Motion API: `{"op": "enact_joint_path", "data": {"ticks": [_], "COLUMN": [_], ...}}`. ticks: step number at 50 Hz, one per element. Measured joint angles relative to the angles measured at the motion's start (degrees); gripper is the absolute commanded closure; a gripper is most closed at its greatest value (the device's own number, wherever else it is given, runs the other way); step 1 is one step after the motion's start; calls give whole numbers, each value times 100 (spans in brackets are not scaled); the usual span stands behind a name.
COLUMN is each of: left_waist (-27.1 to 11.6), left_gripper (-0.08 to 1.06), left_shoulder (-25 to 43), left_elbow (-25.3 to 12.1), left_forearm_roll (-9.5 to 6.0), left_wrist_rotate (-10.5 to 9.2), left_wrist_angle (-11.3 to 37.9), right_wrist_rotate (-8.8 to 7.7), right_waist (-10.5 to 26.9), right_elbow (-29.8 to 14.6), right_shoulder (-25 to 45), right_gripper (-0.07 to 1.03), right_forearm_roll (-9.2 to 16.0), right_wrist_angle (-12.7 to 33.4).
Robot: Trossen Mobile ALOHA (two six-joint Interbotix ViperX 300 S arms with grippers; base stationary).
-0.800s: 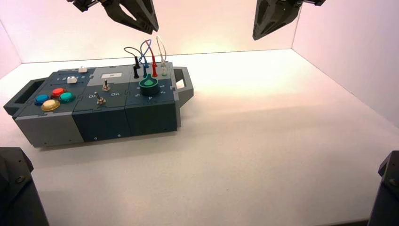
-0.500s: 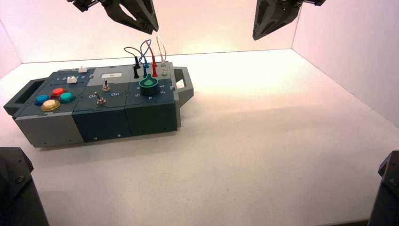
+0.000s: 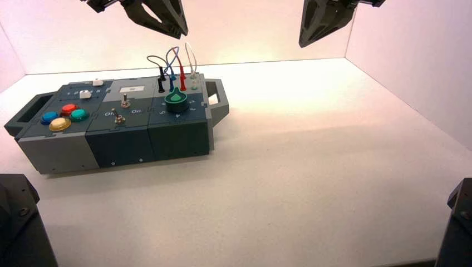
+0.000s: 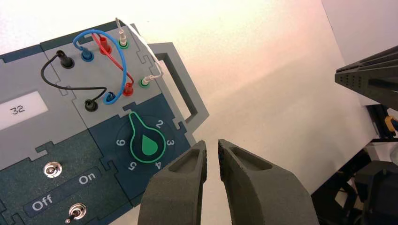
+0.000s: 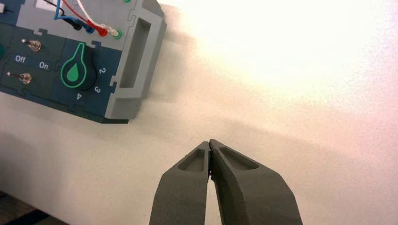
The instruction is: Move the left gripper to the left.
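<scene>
My left gripper (image 3: 179, 30) is a dark grey claw with two pointed fingers. It hangs high above the back of the box (image 3: 122, 147), over the wires (image 3: 172, 61). In the left wrist view the left gripper (image 4: 212, 143) is empty, with a narrow gap between its jaws, above the box's right end beside the green knob (image 4: 149, 145). My right gripper (image 3: 305, 41) hangs high at the back right, and in its own wrist view (image 5: 209, 142) it is shut and empty over bare table.
The box carries coloured buttons (image 3: 61, 117) at its left end, two toggle switches (image 3: 118, 118) in the middle and the knob (image 3: 176, 100) at the right. Its small display (image 4: 19, 110) reads 32. Black robot bases (image 3: 19, 222) stand at both front corners.
My left gripper has not moved in the high view. The right gripper and the box have not moved.
</scene>
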Motion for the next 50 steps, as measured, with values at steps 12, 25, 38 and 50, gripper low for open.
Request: {"op": "enact_joint_path", "data": {"ticks": [12,25,38,50], "left_waist": [141,879,1661,2250], "left_gripper": [82,82,82,82], "left_shoulder": [0,-290,-747,-1248], "left_elbow": [0,0,0,70], "left_forearm_roll": [105,281,431,747], "left_wrist_rotate": [0,229,483,554], "left_wrist_angle": [18,325,650,896], "right_wrist_rotate": [0,0,0,0], "right_waist": [0,0,0,-9], "right_elbow": [0,9,18,18], "right_shoulder": [-53,-88,-88,-88], "right_gripper": [98,99,99,99], "right_forearm_roll": [0,0,0,0], "right_wrist_angle": [18,53,53,62]}}
